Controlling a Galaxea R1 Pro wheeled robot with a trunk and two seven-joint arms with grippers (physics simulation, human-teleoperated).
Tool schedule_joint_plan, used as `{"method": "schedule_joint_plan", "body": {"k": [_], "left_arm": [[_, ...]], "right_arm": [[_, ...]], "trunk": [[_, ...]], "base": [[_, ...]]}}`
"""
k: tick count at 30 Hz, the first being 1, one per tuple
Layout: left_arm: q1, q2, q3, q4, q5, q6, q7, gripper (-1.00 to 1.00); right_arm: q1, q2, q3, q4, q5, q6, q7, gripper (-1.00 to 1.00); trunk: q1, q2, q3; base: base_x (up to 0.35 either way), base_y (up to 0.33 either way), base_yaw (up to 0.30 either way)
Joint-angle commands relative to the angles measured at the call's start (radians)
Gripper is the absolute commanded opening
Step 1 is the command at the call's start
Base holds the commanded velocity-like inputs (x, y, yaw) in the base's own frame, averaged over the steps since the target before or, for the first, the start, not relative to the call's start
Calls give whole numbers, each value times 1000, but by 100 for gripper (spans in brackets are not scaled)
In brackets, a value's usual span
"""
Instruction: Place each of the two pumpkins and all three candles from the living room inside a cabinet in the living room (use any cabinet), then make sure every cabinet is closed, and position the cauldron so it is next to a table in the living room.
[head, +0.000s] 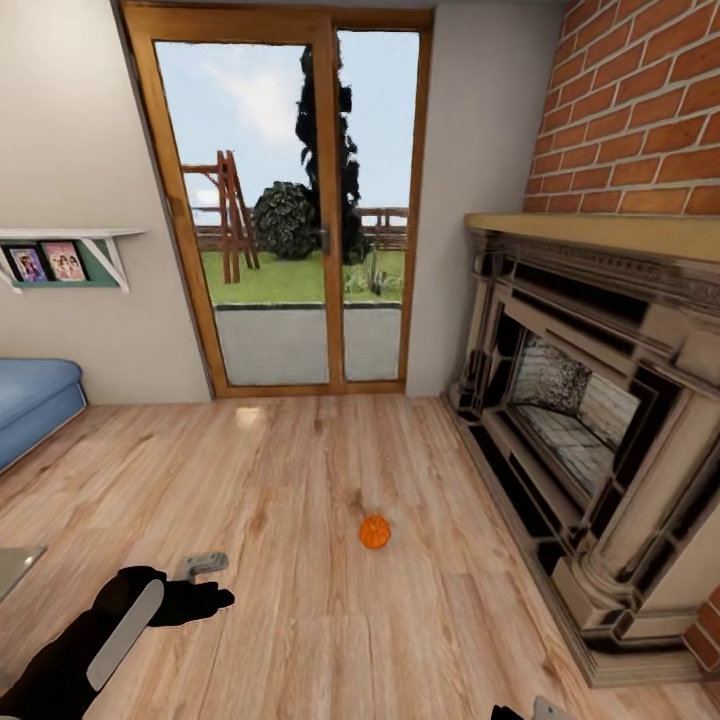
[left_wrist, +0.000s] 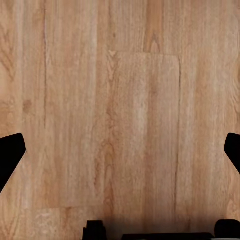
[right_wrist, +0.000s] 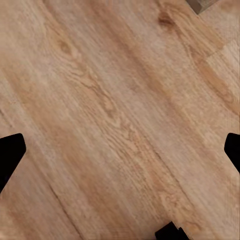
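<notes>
- Progress looks early to us: one pumpkin (head: 375, 532) sits loose on the wood floor (head: 300, 480), between the glass door (head: 285, 200) and our arms, near the fireplace (head: 590, 400) edge.
- Our left gripper (left_wrist: 120, 150) hangs spread over bare floor, holding nothing.
- Our right gripper (right_wrist: 120, 150) hangs likewise released.
- We judge everything remains: pumpkins, candles, cabinet, cauldron.

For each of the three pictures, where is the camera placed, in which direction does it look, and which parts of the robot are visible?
Head view: on the robot's head, looking forward and down at the floor, a pumpkin, glass door and fireplace; the left gripper shows.
Left wrist view: near the left gripper, looking down; dark fingertips at both edges.
Right wrist view: near the right gripper, looking down; fingertips spread.
Both wrist views share bare wooden floor.
</notes>
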Motion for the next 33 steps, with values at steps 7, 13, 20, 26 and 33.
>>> {"method": "schedule_joint_plan", "body": {"k": [7, 13, 20, 26, 33], "left_arm": [[0, 1, -3, -1, 11, 2, 10, 100], [0, 1, -3, -1, 11, 2, 10, 100], [0, 0, -3, -1, 11, 2, 10, 100], [0, 0, -3, -1, 10, 2, 10, 100], [0, 0, -3, -1, 10, 2, 10, 100]], "right_arm": [[0, -1, 9, -3, -8, -2, -6, 100], [0, -1, 9, -2, -8, -2, -6, 100], [0, -1, 9, -2, -8, -2, -6, 100], [0, -1, 9, -2, -8, -2, -6, 100], [0, -1, 9, -2, -8, -1, -6, 100]], "trunk": [[1, -1, -1], [1, -1, -1], [1, -1, -1], [1, -1, -1], [1, -1, -1]], "base": [[287, 192, 0], [271, 196, 0], [289, 129, 0], [317, 8, 0], [328, -38, 0]]}}
